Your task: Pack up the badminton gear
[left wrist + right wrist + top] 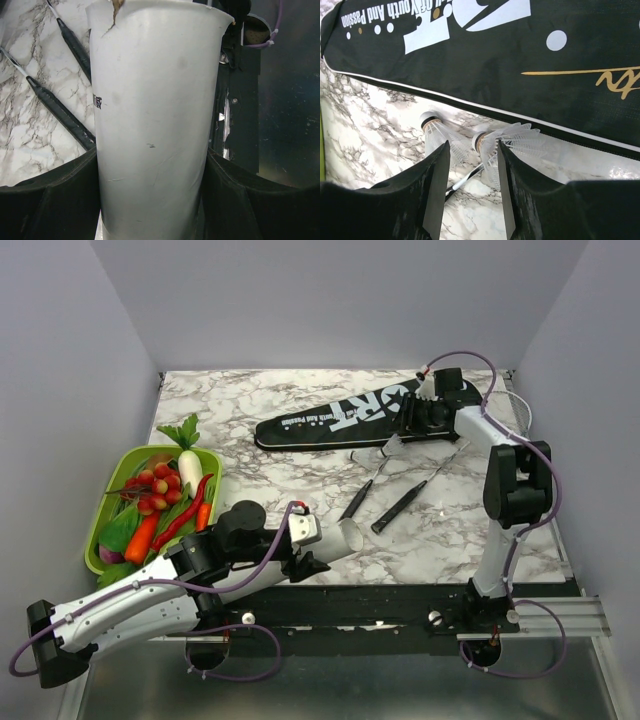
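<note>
White tube [155, 125] clamped in my left gripper [152, 165], rackets [55, 107] just past it | right gripper [473, 150] spread above two shuttlecocks [437, 132], bag [485, 65] just beyond | next, likely: pinch one cork base gently, sparing its skirt.

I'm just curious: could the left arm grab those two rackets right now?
Probably not: its pincer is shut on a white tube, though the rackets lie close by with nothing between.

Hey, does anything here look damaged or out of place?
Yes. The white tube gripped in the left claw has a jagged split running down from its rim, brownish at the top edge.
</note>
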{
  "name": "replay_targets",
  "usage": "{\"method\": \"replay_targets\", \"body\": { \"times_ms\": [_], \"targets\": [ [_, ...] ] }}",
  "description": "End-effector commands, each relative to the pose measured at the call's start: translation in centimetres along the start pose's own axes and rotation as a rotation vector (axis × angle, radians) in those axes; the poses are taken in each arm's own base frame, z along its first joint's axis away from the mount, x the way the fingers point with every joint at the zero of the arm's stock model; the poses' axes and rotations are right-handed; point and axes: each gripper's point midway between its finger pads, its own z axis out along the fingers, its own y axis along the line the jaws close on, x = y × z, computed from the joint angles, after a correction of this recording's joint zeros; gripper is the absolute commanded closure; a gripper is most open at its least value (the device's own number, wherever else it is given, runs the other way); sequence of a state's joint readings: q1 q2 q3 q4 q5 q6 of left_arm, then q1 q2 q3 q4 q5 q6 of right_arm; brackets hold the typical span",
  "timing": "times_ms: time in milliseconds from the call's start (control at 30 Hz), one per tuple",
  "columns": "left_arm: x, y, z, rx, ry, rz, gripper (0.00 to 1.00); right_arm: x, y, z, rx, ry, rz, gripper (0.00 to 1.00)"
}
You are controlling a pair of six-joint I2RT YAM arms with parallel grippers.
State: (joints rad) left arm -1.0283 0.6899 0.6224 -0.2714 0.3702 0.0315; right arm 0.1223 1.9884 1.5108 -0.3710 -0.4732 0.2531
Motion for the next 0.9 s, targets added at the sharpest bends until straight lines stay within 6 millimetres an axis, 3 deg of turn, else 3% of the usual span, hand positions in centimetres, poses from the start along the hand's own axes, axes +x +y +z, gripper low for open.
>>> {"method": "replay_targets", "body": {
  "times_ms": [0, 567, 600, 767, 867],
  "targets": [
    [-0.3, -0.5, -0.2, 0.014, -0.023, -0.016, 1.00, 0.3, 0.7, 0.2, -0.054, 0.038, -0.006, 0.49],
    [-0.6, -0.6, -0.4, 0.014, -0.033, -0.014, 1.00, 3.0, 0.6, 0.9, -0.081, 0.135, 0.048, 0.67],
    [-0.6, -0.6, -0.4, 0.013, -0.034, -0.013, 1.00, 3.1, 0.5, 0.9, -0.080, 0.137, 0.050, 0.69],
    [-0.7, -0.6, -0.4, 0.013, -0.034, -0.013, 1.00, 3.4, 0.3, 0.7, -0.065, 0.146, 0.057, 0.99],
    [-0.5, -0.6, -0.3, 0.014, -0.030, -0.015, 1.00, 3.6, 0.5, 0.2, -0.059, 0.148, 0.054, 0.99]
  ]
}}
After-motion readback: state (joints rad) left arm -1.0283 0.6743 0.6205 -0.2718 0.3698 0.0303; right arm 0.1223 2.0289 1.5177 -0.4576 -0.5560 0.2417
